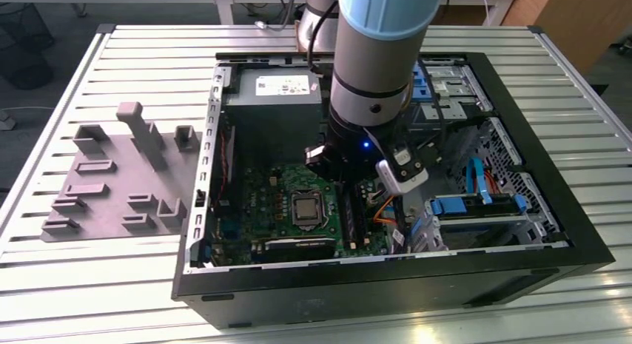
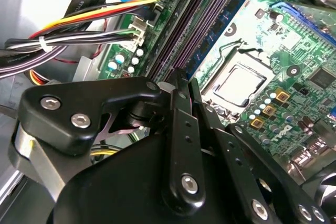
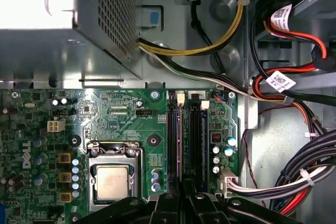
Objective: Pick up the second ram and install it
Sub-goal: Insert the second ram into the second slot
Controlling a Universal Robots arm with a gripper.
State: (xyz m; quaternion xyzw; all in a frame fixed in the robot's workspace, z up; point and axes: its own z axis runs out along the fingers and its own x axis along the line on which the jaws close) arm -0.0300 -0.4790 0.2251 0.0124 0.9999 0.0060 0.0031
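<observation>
The second ram (image 3: 181,140) stands on edge in one of the long black motherboard slots (image 3: 193,140), beside the processor socket (image 3: 113,179). Its bluish-green face with dark chips (image 2: 218,30) runs away from the fingertips in the second wrist view. My gripper (image 2: 185,83) is low inside the open computer case (image 1: 395,292), over the middle of the stick. The two black fingers are pressed together on the stick's thin top edge (image 3: 184,195). In the exterior view the arm's wrist (image 1: 371,148) hides the fingertips and the stick.
Bundles of black, red and yellow cables (image 3: 294,177) lie close beside the slots. The grey power supply box (image 1: 271,100) fills the case's far end. Blue drive brackets (image 1: 474,207) sit on the exterior view's right. Grey holder blocks (image 1: 118,174) stand on the slatted table outside the case.
</observation>
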